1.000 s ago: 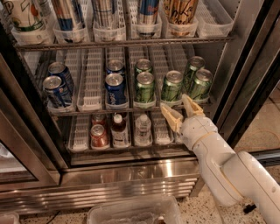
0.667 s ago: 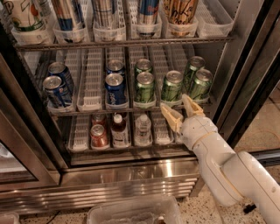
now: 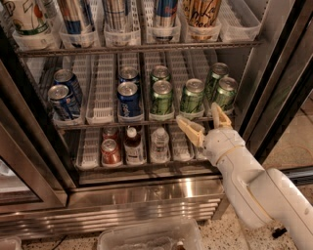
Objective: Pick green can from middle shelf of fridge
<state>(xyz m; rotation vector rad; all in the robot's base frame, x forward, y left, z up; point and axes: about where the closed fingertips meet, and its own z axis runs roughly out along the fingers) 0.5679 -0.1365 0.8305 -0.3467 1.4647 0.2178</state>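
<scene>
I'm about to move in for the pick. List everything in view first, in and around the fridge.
green cans: five, shiny green, right-hand lanes of the middle shelf
blue cans: four, blue, left and centre lanes of the middle shelf
middle shelf: one, dark wire with white lane trays, centre of the fridge
tall drinks: five, mixed colours, top shelf in white trays
red can: one at the front, red, bottom shelf left
bottles: two, one dark and one clear, bottom shelf centre
fridge: one, stainless base, dark frame
plastic bin: one, clear, floor in front
gripper: one, cream fingers open, just below the right-hand green cans; white arm enters from lower right
</scene>
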